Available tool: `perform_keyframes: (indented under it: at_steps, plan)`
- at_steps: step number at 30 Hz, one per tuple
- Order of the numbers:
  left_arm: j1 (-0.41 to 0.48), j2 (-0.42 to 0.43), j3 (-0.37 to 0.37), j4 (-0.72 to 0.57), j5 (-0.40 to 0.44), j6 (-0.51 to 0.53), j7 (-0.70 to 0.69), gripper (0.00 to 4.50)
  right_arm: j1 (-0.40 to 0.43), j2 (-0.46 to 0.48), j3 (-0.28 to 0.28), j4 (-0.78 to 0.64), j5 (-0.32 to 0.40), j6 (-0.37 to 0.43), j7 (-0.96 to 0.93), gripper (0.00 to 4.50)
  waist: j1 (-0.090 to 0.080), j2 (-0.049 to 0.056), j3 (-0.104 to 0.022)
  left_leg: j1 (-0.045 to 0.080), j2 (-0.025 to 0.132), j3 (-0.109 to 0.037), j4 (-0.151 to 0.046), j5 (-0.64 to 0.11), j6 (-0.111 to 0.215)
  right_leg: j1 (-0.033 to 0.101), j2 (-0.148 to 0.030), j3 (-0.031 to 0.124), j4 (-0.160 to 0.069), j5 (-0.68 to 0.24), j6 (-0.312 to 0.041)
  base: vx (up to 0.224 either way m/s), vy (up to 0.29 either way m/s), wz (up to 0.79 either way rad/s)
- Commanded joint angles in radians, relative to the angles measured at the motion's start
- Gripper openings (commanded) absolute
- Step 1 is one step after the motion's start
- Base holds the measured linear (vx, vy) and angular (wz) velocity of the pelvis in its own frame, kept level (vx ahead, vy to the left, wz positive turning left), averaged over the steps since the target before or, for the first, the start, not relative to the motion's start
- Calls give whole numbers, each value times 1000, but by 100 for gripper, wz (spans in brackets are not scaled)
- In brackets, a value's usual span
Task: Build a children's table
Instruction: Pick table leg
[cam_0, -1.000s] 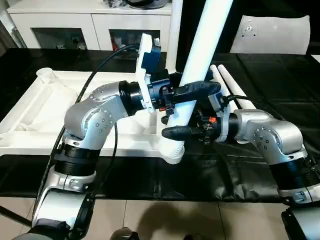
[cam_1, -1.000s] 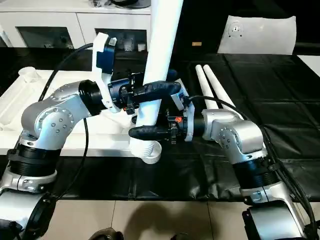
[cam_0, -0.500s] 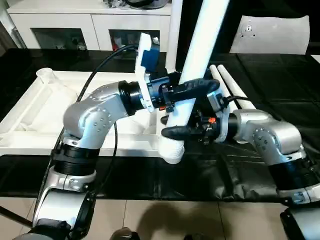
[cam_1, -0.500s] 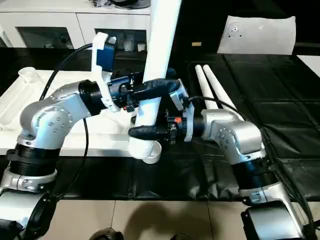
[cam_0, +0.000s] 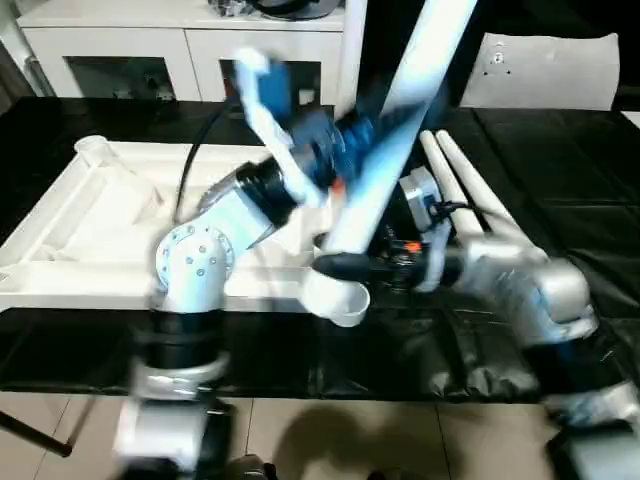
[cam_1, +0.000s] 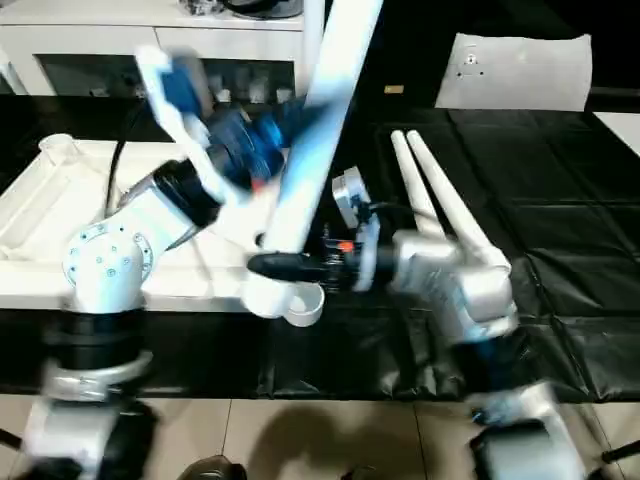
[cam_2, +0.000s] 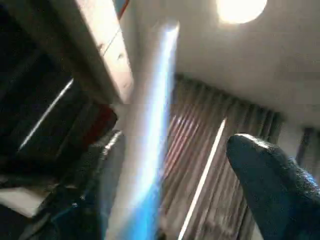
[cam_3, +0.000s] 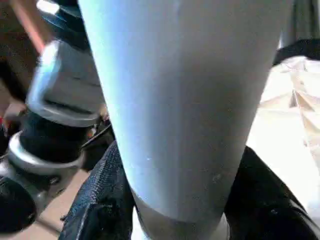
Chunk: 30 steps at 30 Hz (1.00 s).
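Gripping the tilted leg (cam_0: 392, 130) low, the right gripper's (cam_3: 175, 210) jaws clamp it.

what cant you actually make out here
- Left gripper: motion-blurred in both eye views, so its grip on the leg is unreadable.
- Leg's top end: cut off by the upper edge of the eye views.
- Leg's threaded foot: its thread is softened by motion blur.
- Tabletop: part of its near edge is covered by the left arm.
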<state>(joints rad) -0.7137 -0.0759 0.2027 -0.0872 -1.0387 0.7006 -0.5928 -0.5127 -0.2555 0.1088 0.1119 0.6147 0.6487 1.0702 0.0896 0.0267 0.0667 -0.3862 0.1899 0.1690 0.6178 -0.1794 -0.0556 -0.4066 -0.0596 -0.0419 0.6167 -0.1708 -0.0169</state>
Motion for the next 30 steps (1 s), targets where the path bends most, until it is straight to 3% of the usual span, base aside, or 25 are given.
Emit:
perform_keyframes:
  at_steps: [1, 2, 3, 4, 5, 8, 9, 10, 11, 12, 15, 19, 24, 30]
  plan:
    - [-10, 0, 31, -27, -32, -22, 31, 404, 6, 24, -38, -28, 4, -16, -71, 193, 1, -6, -80, 12, 26, -6, -67, -150, 23, 56, -60, 30, -76, -241, -199, 0, 0, 0]
    - [-7, 0, 38, -31, -34, -27, 35, 414, 13, 35, -42, -36, -2, -22, -92, 193, -1, -5, -80, 14, 25, -6, -67, -159, 18, 55, -60, 28, -79, -262, -186, 0, 0, 0]
    - [2, 18, 37, -39, 5, -35, 30, 420, 22, 51, -47, -43, -13, -32, -127, 193, -1, 3, -80, 15, 25, -7, -67, -165, 14, 54, -60, 28, -78, -274, -180, 0, 0, 0]
    - [9, 30, 41, -43, 37, -35, 39, 425, 29, 64, -51, -48, -23, -44, -154, 193, -3, 0, -79, 16, 24, -7, -70, -171, 10, 52, -58, 28, -83, -298, -159, 0, 0, 0]
    - [9, 30, 41, -43, 37, -35, 39, 434, 29, 64, -51, -48, -23, -44, -154, 193, -4, 3, -79, 17, 26, -9, -72, -176, 3, 52, -58, 29, -83, -306, -144, 0, 0, 0]
    - [37, 104, 22, -31, 153, -29, 62, 450, 41, 84, -64, -43, -83, -123, -228, 193, -7, 8, -79, 20, 28, -11, -76, -189, -13, 47, -56, 29, -81, -293, -130, 0, 0, 0]
    - [51, 174, -34, -16, 258, -33, 98, 450, 46, 89, -67, -50, -109, -163, -257, 193, -8, 16, -79, 20, 27, -13, -76, -199, -18, 46, -56, 29, -79, -294, -127, 0, 0, 0]
    - [57, 229, -88, 3, 350, -40, 138, 450, 49, 88, -64, -60, -120, -179, -264, 193, -11, 17, -80, 23, 28, -15, -78, -215, -26, 45, -54, 29, -79, -291, -107, 0, 0, 0]
    - [57, 229, -88, 3, 350, -40, 138, 450, 49, 88, -64, -60, -120, -179, -264, 193, -15, 20, -80, 24, 26, -15, -79, -221, -29, 46, -51, 30, -78, -282, -94, 0, 0, 0]
    - [59, 279, -146, 16, 424, -55, 161, 450, 56, 83, -53, -81, -132, -180, -270, 193, -13, 21, -82, 25, 26, -16, -78, -215, -31, 48, -53, 30, -78, -270, -98, 0, 0, 0]
    - [53, 301, -182, 7, 459, -61, 157, 450, 65, 79, -39, -93, -145, -184, -276, 193, -9, 25, -84, 22, 27, -14, -76, -194, -35, 49, -57, 32, -70, -221, -132, 0, 0, 0]
    - [55, 316, -259, -92, 441, -31, 59, 450, 92, 57, 19, -76, -224, -247, -282, 193, -8, 23, -83, 19, 27, -11, -74, -192, -35, 51, -60, 32, -68, -181, -174, 0, 0, 0]
    - [72, 336, -265, -148, 381, -22, -12, 450, 101, 53, 16, -72, -247, -259, -298, 190, -17, 21, -75, 18, 23, -11, -77, -247, -34, 49, -60, 33, -78, -299, -155, 0, 0, 0]
    - [75, 378, -214, -31, 487, -76, 50, 450, 97, 67, -29, -34, -279, -280, -412, 190, -35, 25, -75, 21, 18, -13, -78, -274, -43, 46, -54, 31, -82, -320, -141, 0, 0, 0]
